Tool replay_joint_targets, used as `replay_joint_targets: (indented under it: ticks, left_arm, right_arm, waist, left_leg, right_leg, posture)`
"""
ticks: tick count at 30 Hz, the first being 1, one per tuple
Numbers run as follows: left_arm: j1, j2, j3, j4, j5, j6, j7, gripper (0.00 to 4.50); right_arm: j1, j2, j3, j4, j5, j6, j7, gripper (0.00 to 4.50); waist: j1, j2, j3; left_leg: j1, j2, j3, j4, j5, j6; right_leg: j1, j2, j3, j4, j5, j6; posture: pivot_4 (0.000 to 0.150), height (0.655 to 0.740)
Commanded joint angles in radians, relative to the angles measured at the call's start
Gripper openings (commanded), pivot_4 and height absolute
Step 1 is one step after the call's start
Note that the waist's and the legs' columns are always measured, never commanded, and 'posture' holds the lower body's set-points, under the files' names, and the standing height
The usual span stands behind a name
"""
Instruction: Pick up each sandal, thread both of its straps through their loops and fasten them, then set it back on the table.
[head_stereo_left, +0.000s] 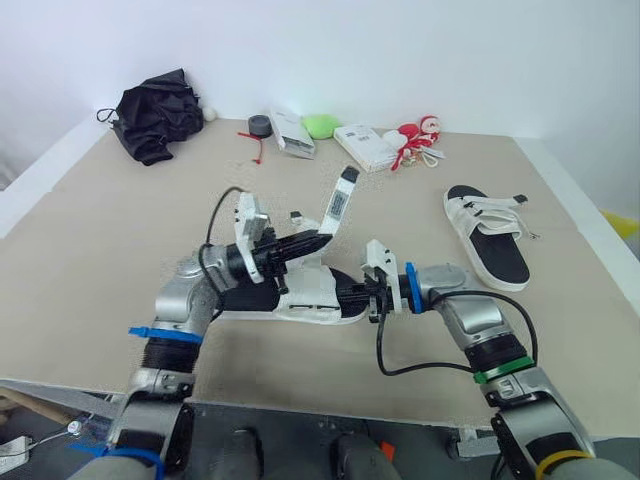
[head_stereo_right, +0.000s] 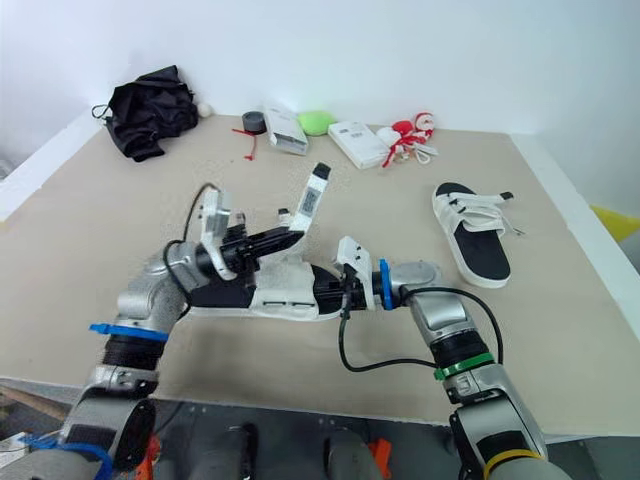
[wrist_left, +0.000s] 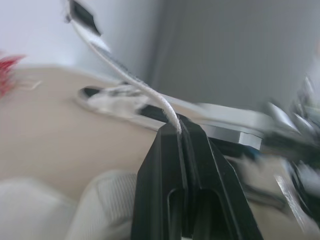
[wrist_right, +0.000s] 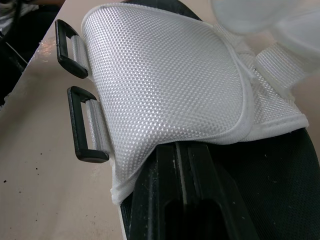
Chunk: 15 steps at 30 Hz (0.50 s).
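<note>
With your left gripper (head_stereo_left: 318, 241) clamped on the raised strap (head_stereo_left: 340, 205) and your right gripper (head_stereo_left: 352, 292) closed under the upper of the sandal (head_stereo_left: 300, 297) on the desk (head_stereo_left: 100, 230), steer the strap's tip flat and untwisted toward its black loop (wrist_right: 82, 125).

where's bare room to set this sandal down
Widest bare patch: left side of the table, between the black bag and the left gripper pinching the strap. Also the strip between the held sandal and the second sandal. The back edge is crowded with small clutter.
</note>
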Motion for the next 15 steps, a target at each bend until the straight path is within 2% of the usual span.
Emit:
replay_joint_targets:
  ticks: [1, 7, 13, 15]
  left_arm:
    - [0.033, 0.035, -0.043, -0.050, 0.066, -0.235, -0.089, 0.04]
    - [0.027, 0.086, -0.060, 0.034, 0.140, -0.639, -0.205, 0.04]
    - [0.011, 0.133, -0.087, 0.179, 0.159, -1.013, -0.288, 0.04]
    - [0.007, 0.150, -0.087, 0.239, 0.171, -1.087, -0.280, 0.59]
  right_arm:
    - [0.045, -0.013, 0.066, 0.070, -0.067, 0.034, 0.000, 0.00]
    - [0.036, -0.011, 0.076, 0.082, -0.072, 0.030, 0.012, 0.00]
    - [0.030, -0.008, 0.082, 0.089, -0.077, 0.027, 0.018, 0.00]
    - [0.031, -0.007, 0.085, 0.087, -0.077, 0.027, 0.019, 0.00]
  waist:
    - [0.000, 0.000, -0.001]
    - [0.001, 0.000, -0.002]
    - [0.001, 0.000, -0.002]
    - [0.000, 0.000, -0.002]
  left_leg:
    - [0.000, 0.000, 0.001, 0.000, 0.000, 0.000]
    - [-0.001, 0.001, 0.004, 0.000, 0.000, 0.000]
    - [-0.001, 0.004, 0.006, -0.001, 0.000, 0.003]
    - [-0.001, 0.005, 0.007, -0.001, 0.000, 0.003]
  right_leg:
    - [-0.001, -0.001, 0.000, 0.000, 0.000, 0.000]
    - [-0.003, -0.002, 0.001, -0.004, 0.000, 0.000]
    - [-0.002, 0.000, 0.001, -0.004, -0.001, -0.001]
    - [-0.002, 0.000, 0.001, -0.004, -0.001, -0.001]
  posture:
    - [0.150, 0.7380]
    - [0.150, 0.7380]
    - [0.150, 0.7380]
    - [0.150, 0.7380]
